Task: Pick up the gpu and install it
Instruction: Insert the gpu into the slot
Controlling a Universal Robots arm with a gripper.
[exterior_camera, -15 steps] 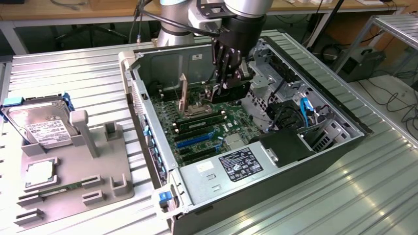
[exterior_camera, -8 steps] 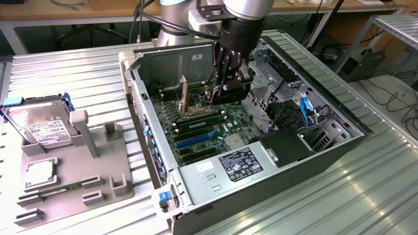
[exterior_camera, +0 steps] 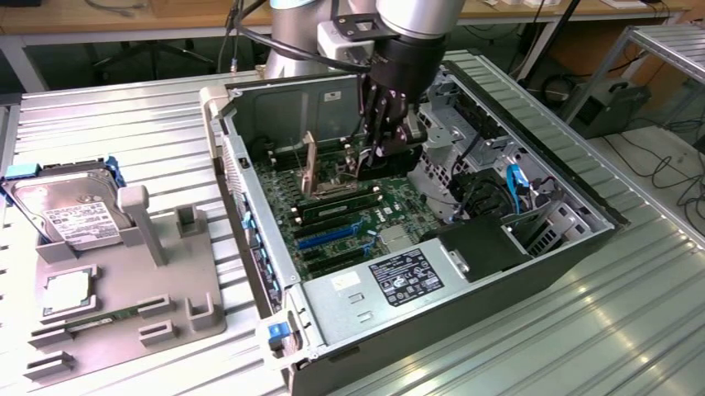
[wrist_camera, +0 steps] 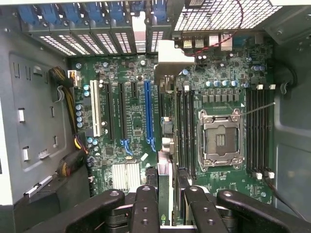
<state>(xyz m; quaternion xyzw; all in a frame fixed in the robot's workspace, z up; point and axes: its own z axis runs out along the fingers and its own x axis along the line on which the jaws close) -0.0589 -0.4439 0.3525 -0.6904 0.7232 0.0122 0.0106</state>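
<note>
Exterior view: claw [exterior_camera: 380,148] grips upright gpu [exterior_camera: 312,162] inside case [exterior_camera: 463,289] on ribbed metal table [exterior_camera: 617,330].

Gripper [wrist_camera: 165,204] is pinching the gpu [wrist_camera: 165,141] edge-on, card standing over the motherboard [wrist_camera: 131,121] between the blue slot [wrist_camera: 147,109] and the empty CPU socket [wrist_camera: 221,138].

We see the gpu [exterior_camera: 309,162] standing upright on its long edge inside the open computer case [exterior_camera: 573,239], a thin card seen edge-on in the wrist view [wrist_camera: 164,141], running between the motherboard's [wrist_camera: 126,126] blue slot [wrist_camera: 147,114] and the memory slots [wrist_camera: 187,126], with the gripper [wrist_camera: 165,206] astride its near end.
</note>
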